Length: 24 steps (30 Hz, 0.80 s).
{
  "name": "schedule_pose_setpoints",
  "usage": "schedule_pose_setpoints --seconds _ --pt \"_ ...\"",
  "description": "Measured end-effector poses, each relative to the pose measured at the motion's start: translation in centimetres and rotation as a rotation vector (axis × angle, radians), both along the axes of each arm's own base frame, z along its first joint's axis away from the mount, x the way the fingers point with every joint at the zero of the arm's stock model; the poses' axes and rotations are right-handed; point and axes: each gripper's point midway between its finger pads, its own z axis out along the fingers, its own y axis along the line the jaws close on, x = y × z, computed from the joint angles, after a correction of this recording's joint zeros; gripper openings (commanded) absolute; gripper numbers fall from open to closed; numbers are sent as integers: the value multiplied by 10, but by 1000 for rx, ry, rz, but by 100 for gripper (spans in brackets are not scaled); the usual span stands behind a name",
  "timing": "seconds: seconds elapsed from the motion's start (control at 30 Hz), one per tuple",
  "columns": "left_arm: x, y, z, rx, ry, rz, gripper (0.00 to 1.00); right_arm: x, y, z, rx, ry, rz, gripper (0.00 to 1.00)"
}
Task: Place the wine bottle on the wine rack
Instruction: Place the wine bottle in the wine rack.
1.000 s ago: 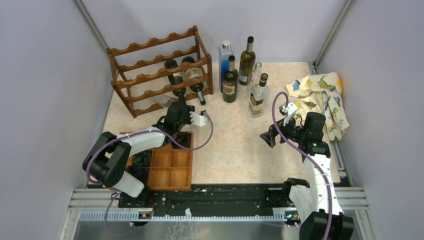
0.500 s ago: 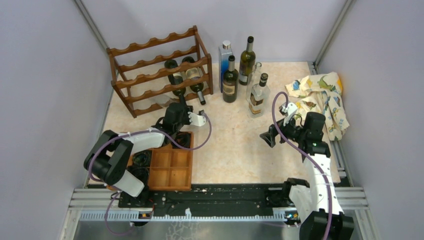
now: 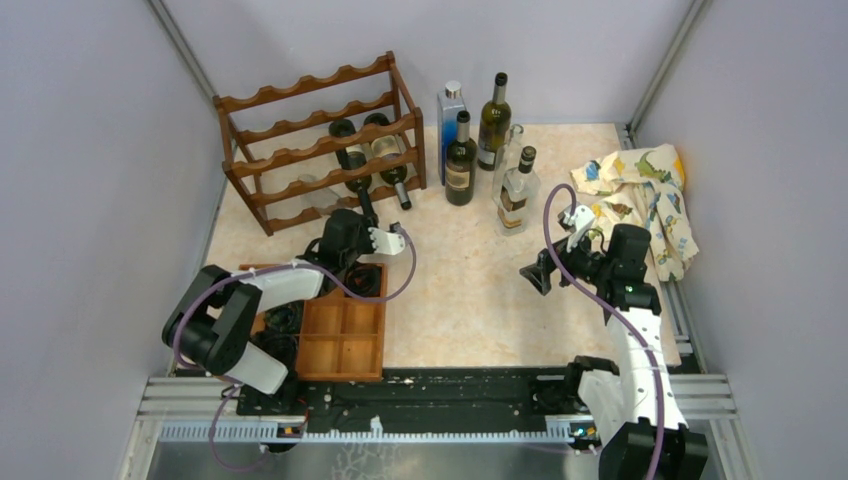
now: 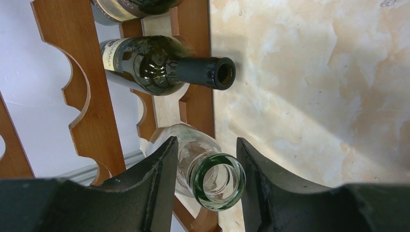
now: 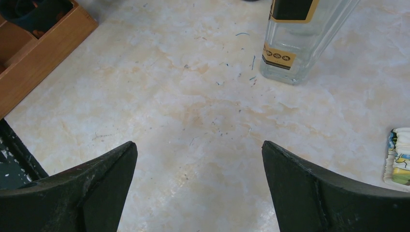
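The wine rack [image 3: 300, 152] stands at the back left, dark reddish-brown with wavy rails [image 4: 92, 96]. Two dark bottles [image 3: 362, 150] lie in the bottom tier; one shows in the left wrist view [image 4: 164, 65]. A clear glass wine bottle [image 4: 212, 179] lies in the bottom tier [image 3: 318, 196], mouth towards me. My left gripper [image 3: 346, 222] sits just in front of the rack. Its fingers are either side of the bottle's mouth [image 4: 206, 141], with gaps on both sides, so it is open. My right gripper [image 3: 531, 275] hovers open and empty over bare table [image 5: 199, 147].
Several upright bottles [image 3: 461, 160] stand right of the rack, one clear with a label [image 5: 295, 38]. A patterned cloth [image 3: 640, 190] lies at the far right. A flat wooden compartment tray [image 3: 340, 335] sits under the left arm.
My left gripper has drawn back a little from the rack towards the near left. The clear bottle stays in the bottom tier. The right arm has not moved.
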Motion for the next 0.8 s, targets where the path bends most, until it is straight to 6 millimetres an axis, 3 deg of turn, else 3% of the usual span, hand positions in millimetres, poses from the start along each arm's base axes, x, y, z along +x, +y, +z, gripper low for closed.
schedule_pose_setpoints --seconds 0.17,0.4,0.5,0.63,0.8 --pt "-4 9 -5 -15 25 26 55 0 0 0 0 0 0 98" --pt "-16 25 -25 -26 102 82 66 0 0 0 -1 0 0 98" --pt "-15 27 -23 -40 98 96 71 0 0 0 -1 0 0 98" --pt "-12 30 -18 -70 89 122 86 0 0 0 -1 -1 0 98" --pt "-13 31 -13 -125 100 156 93 0 0 1 -1 -4 1 98"
